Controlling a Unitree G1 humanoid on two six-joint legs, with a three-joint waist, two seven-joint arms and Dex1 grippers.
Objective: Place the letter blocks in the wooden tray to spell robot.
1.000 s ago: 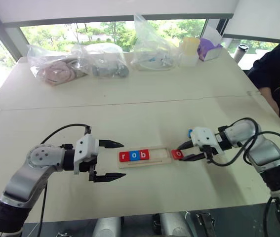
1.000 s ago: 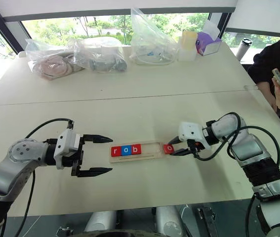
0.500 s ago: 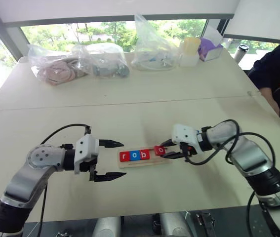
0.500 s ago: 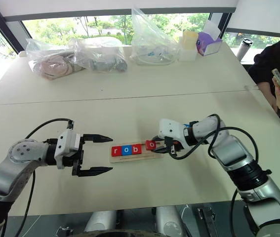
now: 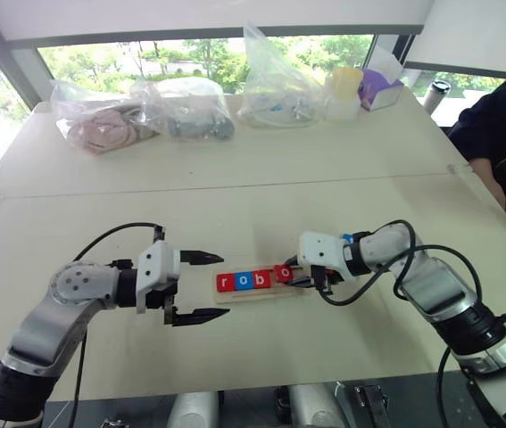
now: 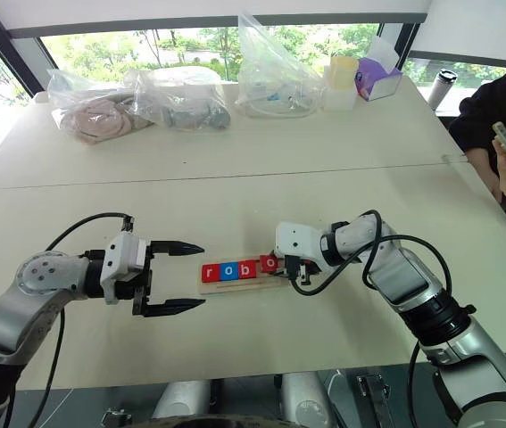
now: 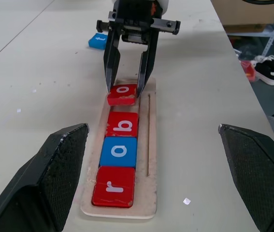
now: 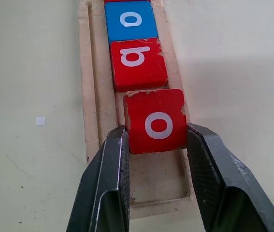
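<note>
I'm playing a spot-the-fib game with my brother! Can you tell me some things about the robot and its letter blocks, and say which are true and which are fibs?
1. The right gripper is pinching a red o block. True.
2. The wooden tray already holds r, o and b blocks. True.
3. The b block is blue. False: it is red; the o block beside the r block is blue.
4. The left gripper is holding a block. False: it is open and holds nothing.
5. A blue block lies on the table outside the tray. True.
</note>
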